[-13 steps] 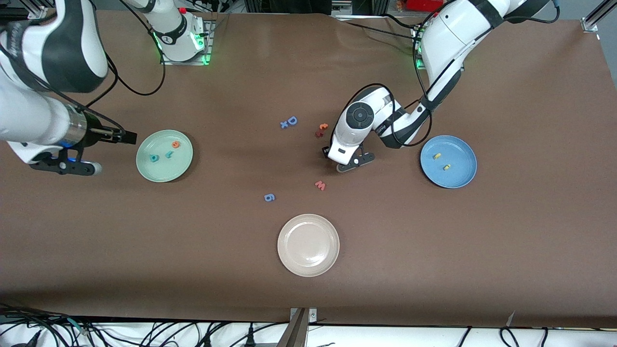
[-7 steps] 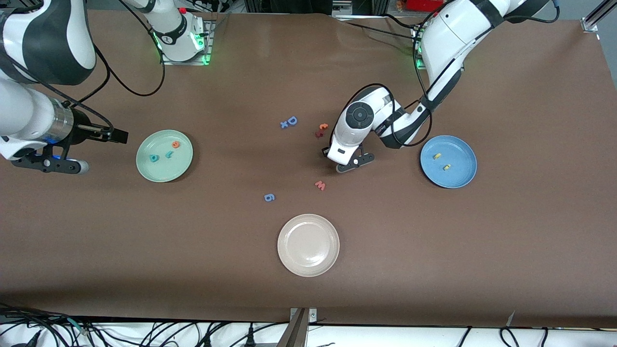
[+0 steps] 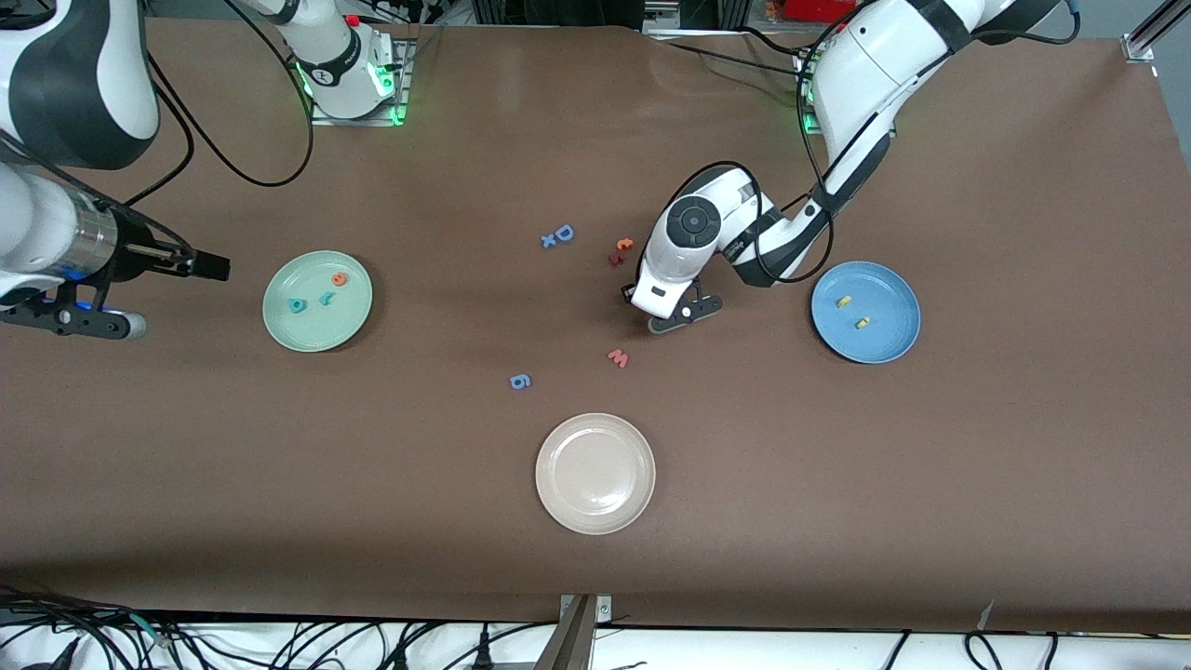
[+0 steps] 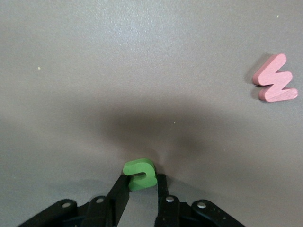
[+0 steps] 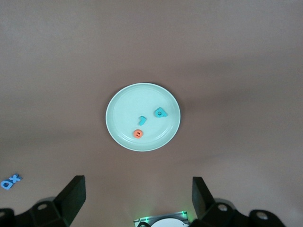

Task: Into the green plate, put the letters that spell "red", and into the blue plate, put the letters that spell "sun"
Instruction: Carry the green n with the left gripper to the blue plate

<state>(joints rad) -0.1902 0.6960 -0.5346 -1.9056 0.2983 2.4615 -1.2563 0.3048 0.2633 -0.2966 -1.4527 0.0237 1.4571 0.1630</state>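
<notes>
left gripper (image 4: 142,187) | my fingers are still closing on the green letter (image 4: 140,174) on the table near the blue plate (image 3: 893,346) | last "sun" letter | right gripper (image 5: 137,198) spread, moving away from the green plate (image 3: 279,326)

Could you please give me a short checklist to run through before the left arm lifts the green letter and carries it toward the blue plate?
1. Grip: left gripper still closing on the green letter, down at the table: not yet ok.
2. Blue plate has room: only two yellow letters in it: ok.
3. Path to the plate: bare table between gripper and plate: ok.
4. Pink w lies apart from the gripper, nearer the front camera: ok.
5. Right gripper open, up near the right arm's end of the table, still moving: ok.
6. Green plate holds the teal r, orange e and teal d: ok.
</notes>
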